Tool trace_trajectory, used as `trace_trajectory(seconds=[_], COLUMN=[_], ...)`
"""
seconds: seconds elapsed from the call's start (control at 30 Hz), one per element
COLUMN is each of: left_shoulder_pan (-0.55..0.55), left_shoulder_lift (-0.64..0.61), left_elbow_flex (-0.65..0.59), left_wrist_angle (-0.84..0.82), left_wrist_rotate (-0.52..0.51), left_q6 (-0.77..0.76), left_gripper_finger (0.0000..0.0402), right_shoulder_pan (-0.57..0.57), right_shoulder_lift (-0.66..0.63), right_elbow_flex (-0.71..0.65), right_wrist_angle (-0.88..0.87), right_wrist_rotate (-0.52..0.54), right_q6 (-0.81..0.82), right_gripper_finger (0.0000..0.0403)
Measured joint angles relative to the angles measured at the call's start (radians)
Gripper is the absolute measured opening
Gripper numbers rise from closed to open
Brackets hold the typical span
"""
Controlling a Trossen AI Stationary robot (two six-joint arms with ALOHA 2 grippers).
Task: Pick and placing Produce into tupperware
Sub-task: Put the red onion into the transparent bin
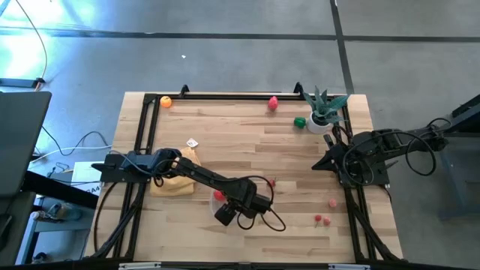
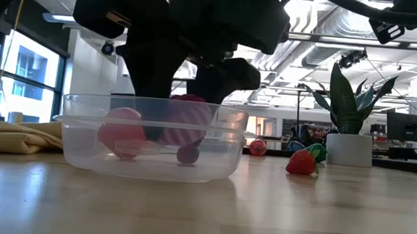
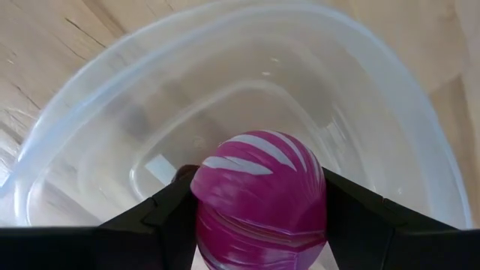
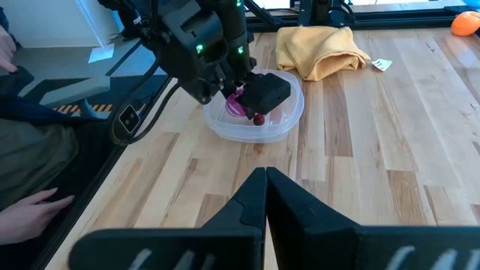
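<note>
On the light wooden table (image 1: 300, 161), the left arm (image 1: 195, 174) reaches in from the left rail toward the near middle, and its left gripper (image 3: 259, 225) hangs over the clear tupperware (image 2: 84, 142), its jaws set apart around a magenta-purple ball with white stripes (image 3: 259, 199), one dark finger on each side of it. In the low view that striped ball sits inside the container's walls, just above its floor; whether it touches the floor cannot be told through the plastic. Beside it in the tupperware lie a pink piece (image 2: 122, 133) and a small dark-purple berry (image 2: 187, 154). The right arm (image 1: 375, 154) waits folded at the right edge of the table, and the right gripper (image 4: 265, 196) has its jaws pressed together on nothing. A mustard-yellow cloth (image 4: 319, 49) lies bunched just beyond the container, on the left side of the table. At the far right corner stands a spiky green plant in a white pot (image 1: 324, 112), with a green piece (image 1: 300, 121) just beside it. Along the far rail sit an orange fruit (image 1: 166, 102) at the left corner and a red one (image 1: 274, 103) farther right. Near the right rail, well apart from the container, lie a pink piece (image 1: 333, 202) and two small red cherries (image 1: 322, 220). A person's hand (image 4: 30, 208) rests beyond the table's left edge in the right wrist view.
</note>
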Motion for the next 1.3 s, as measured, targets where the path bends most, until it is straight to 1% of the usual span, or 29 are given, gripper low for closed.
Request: trace_trajectory(seconds=[0.37,0.47,0.67,1.17,1.3], left_shoulder_pan=[0.0,0.0,0.0,0.002,0.009], left_shoulder_lift=[0.023,0.036,0.031,0.031,0.031], left_elbow_flex=[0.002,-0.002,0.0,0.0,0.0], left_wrist_angle=[0.017,-0.012,-0.004,-0.077,-0.084], left_wrist_rotate=[0.014,0.019,0.018,-0.001,0.021], left_q6=[0.004,0.004,0.0,-0.072,-0.085], left_gripper_finger=[0.0228,0.0228,0.0228,0.0228,0.0228], right_shoulder_pan=[0.0,0.0,0.0,0.0,0.0], right_shoulder_lift=[0.0,0.0,0.0,0.0,0.0], right_elbow_flex=[0.0,0.0,0.0,0.0,0.0], right_wrist_angle=[0.0,0.0,0.0,0.0,0.0], right_wrist_rotate=[0.0,0.0,0.0,0.0,0.0], right_q6=[0.0,-0.002,-0.001,-0.001,0.0], right_gripper_finger=[0.0,0.0,0.0,0.0,0.0])
